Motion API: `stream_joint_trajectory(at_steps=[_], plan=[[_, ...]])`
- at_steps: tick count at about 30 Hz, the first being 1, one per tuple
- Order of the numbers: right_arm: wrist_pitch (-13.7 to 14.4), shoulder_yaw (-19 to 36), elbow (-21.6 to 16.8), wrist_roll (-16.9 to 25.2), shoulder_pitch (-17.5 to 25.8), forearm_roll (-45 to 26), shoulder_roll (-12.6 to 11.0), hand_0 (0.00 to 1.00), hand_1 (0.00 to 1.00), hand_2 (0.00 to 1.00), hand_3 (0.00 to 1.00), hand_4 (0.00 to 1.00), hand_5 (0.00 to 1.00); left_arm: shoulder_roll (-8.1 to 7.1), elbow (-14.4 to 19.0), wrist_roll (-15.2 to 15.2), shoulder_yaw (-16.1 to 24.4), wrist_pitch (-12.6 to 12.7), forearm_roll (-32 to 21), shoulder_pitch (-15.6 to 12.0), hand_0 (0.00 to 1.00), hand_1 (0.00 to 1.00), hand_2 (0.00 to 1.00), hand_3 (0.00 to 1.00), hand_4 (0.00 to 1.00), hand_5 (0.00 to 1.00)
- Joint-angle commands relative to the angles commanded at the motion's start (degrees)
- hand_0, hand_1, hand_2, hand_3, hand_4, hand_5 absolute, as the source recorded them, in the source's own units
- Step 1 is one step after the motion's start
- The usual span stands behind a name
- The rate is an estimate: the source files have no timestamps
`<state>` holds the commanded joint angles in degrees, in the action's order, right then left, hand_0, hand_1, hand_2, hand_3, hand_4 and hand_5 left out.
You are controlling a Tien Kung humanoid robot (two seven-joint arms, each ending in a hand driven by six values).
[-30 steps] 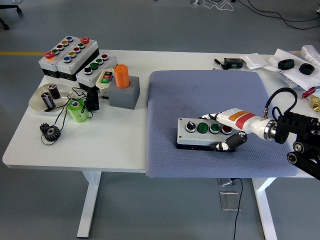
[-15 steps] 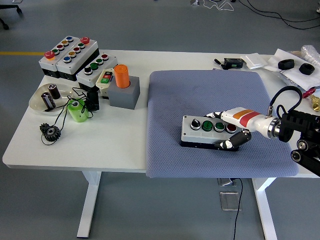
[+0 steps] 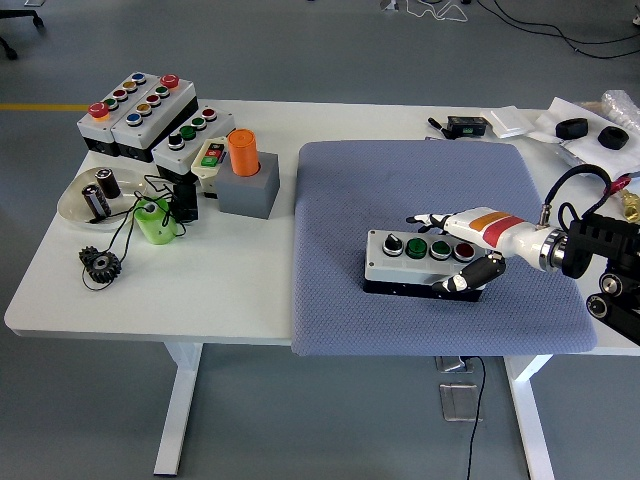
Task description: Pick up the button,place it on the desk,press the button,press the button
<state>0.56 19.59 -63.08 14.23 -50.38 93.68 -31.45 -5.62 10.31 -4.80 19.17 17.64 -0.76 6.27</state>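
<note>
A grey button box (image 3: 415, 260) with a black knob, two green buttons and a red button lies flat on the blue-grey mat (image 3: 420, 190). My right hand (image 3: 462, 250) comes in from the right and is letting go of the box's right end, with its fingers (image 3: 428, 219) over the far edge and the black thumb (image 3: 472, 278) against the near side. The left arm is out of sight.
Several other button boxes (image 3: 150, 110) stand at the back left beside an orange cylinder in a grey block (image 3: 245, 172). A dish with batteries (image 3: 95, 195), a green spool (image 3: 155, 220) and a black gear (image 3: 100, 264) lie at the left. Small black parts (image 3: 590, 130) sit back right.
My right hand has drawn the button box a little to the right and slightly away across the mat, and is now letting go of its right end.
</note>
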Motion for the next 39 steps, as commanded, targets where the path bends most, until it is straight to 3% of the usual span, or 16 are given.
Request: stream_joint_trajectory(at_steps=[11, 20, 25, 33, 36, 37, 39], plan=[[-0.52, -0.3, 0.77, -0.65, 0.32, 1.46, -1.39, 0.887, 0.825, 0.96, 0.998, 0.886, 0.217, 0.02, 0.0, -0.05, -0.09, -0.02, -0.29, -0.01, 0.671, 0.726, 0.731, 0.542, 0.39, 0.998], [1.01, 1.75, 3.02, -0.9, 0.77, 2.85, -0.96, 0.886, 0.827, 0.96, 0.998, 0.884, 0.213, 0.09, 0.0, 0.08, -0.22, 0.0, -0.16, -0.08, 0.67, 0.726, 0.731, 0.541, 0.391, 0.998], [0.5, 2.95, 2.97, -1.0, 1.06, 2.96, -1.29, 0.884, 0.823, 0.956, 0.998, 0.893, 0.198, 0.11, 0.0, 0.09, -0.38, 0.0, -0.23, -0.01, 0.67, 0.726, 0.731, 0.542, 0.392, 0.998], [-1.54, 6.46, -5.46, -3.13, 4.41, 2.03, -6.64, 0.882, 0.824, 0.952, 0.998, 0.891, 0.193, -0.03, 0.0, -0.19, -0.89, -0.13, -0.91, 0.07, 0.67, 0.726, 0.731, 0.542, 0.392, 0.998], [0.03, 10.94, -10.19, -4.78, 7.16, 2.03, -8.65, 0.882, 0.824, 0.952, 0.998, 0.891, 0.193, -0.02, 0.0, -0.22, -0.98, -0.15, -1.02, 0.07, 0.67, 0.726, 0.731, 0.542, 0.392, 0.998], [1.42, 12.72, -11.78, -5.48, 8.17, 2.03, -9.19, 0.784, 0.663, 0.776, 0.998, 0.876, 0.232, -0.02, 0.0, -0.25, -1.18, -0.17, -1.22, 0.04, 0.67, 0.726, 0.732, 0.542, 0.392, 0.998], [3.76, 15.1, -13.85, -6.73, 9.5, 2.55, -10.0, 0.784, 0.663, 0.776, 0.998, 0.876, 0.232, -0.02, 0.0, -0.16, -1.08, -0.19, -0.94, 0.04, 0.67, 0.726, 0.732, 0.542, 0.392, 0.998]])
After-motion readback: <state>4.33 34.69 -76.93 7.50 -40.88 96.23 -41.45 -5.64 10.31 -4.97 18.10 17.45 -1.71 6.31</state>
